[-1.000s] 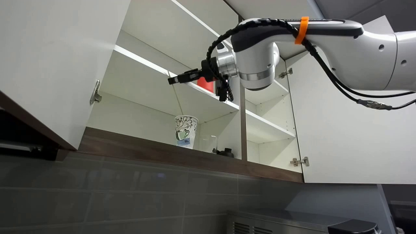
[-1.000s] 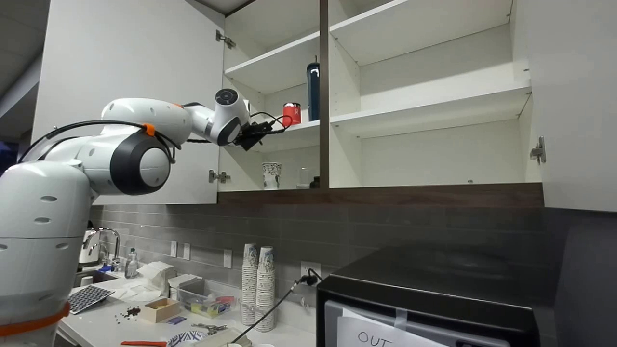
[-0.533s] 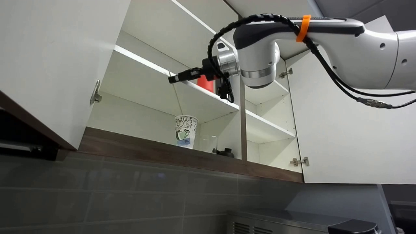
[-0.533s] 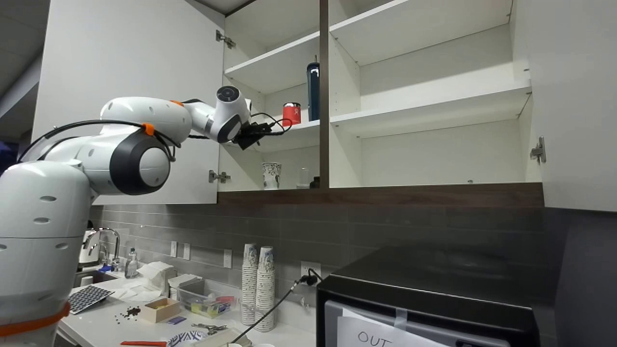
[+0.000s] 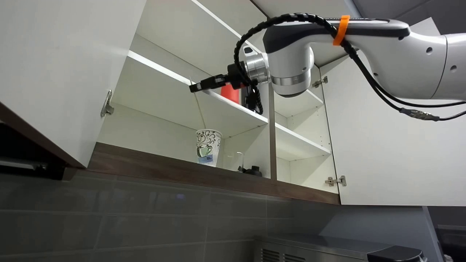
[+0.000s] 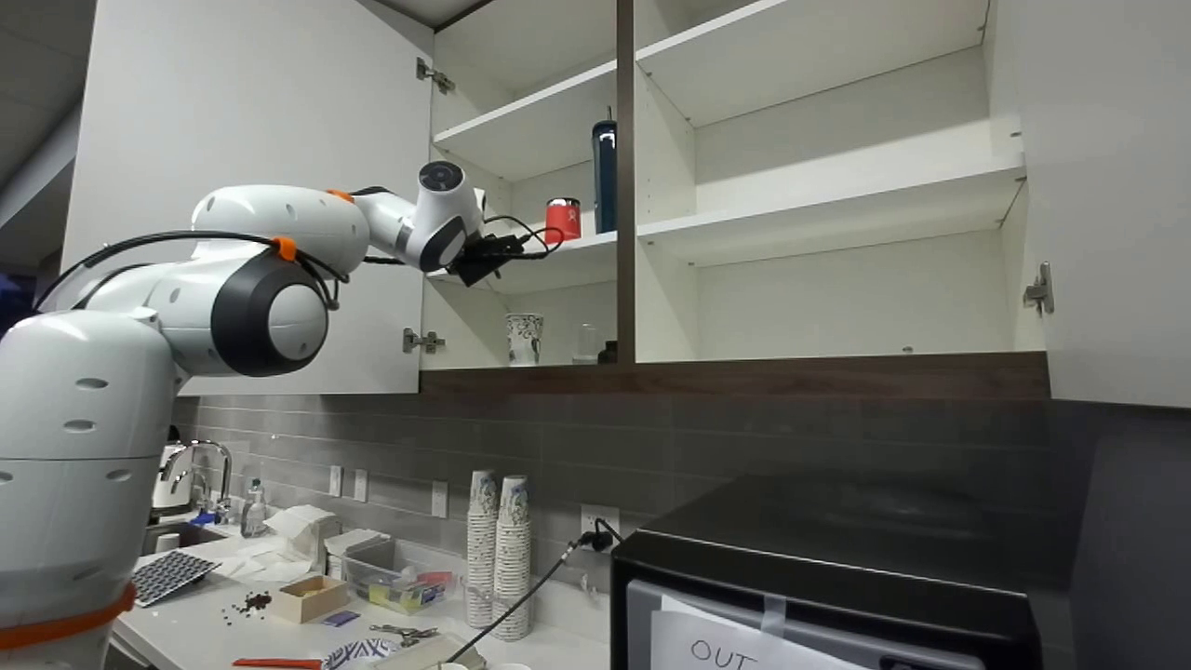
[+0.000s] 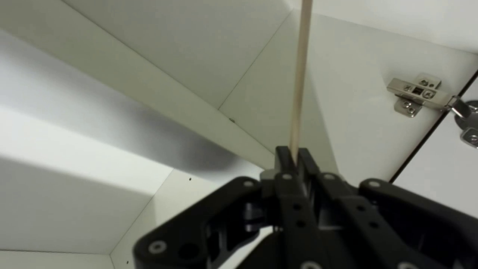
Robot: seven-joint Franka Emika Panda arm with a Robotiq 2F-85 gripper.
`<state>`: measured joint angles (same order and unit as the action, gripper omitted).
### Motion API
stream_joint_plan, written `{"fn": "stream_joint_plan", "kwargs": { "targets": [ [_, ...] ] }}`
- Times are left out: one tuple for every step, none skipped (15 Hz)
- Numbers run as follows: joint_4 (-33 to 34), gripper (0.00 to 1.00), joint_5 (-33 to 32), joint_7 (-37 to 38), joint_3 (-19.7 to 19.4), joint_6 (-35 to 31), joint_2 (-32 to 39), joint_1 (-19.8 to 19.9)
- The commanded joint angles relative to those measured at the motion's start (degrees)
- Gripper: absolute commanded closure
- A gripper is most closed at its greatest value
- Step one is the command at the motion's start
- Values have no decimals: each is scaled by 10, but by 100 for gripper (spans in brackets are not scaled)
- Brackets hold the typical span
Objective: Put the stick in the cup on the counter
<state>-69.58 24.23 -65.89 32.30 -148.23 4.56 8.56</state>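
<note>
— When seen from the wrist, apart or clamped?
— Clamped, with the stick (image 7: pixel 300 74) pinched in the gripper (image 7: pixel 294 152), slanting in an exterior view down to the rim of the cup (image 5: pixel 209 143); impossible to tell whether inside.
— For the cup, standing where?
— Upright at the bottom of a brown-edged white cabinet (image 5: pixel 145 131), above grey tiles (image 6: pixel 763 442) and a counter (image 6: pixel 200 637) with stacked cups (image 6: pixel 512 568).
— Able to read anything?
— "OUT", on a paper (image 6: pixel 684 637) taped to a black appliance (image 6: pixel 819 549). On the cup's blue label (image 5: pixel 205 159), too small to read.
</note>
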Motion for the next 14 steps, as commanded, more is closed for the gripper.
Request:
{"fn": "stream_joint_plan", "kwargs": {
  "targets": [
    [11, 98, 1, -5, 0, 25, -6, 2],
    [11, 98, -1, -7, 0, 25, -7, 2],
    [12, 98, 0, -11, 0, 28, -8, 1],
    [12, 98, 0, -14, 1, 32, -10, 1],
    [10, 98, 0, -16, 0, 40, -13, 2],
    [9, 98, 2, -17, 0, 51, -16, 2],
    [9, 98, 2, -19, 0, 64, -18, 3],
    [10, 98, 3, -22, 0, 75, -20, 3],
    [11, 98, 2, -27, 0, 83, -21, 2],
    [14, 98, 0, -42, 2, 82, -20, 1],
    [14, 98, -2, -56, 3, 75, -20, -1],
    [15, 98, 0, -68, 4, 68, -20, -2],
    [16, 98, 0, -79, 5, 62, -20, -2],
    [17, 98, 1, -90, 6, 56, -20, -3]
  ]
}}
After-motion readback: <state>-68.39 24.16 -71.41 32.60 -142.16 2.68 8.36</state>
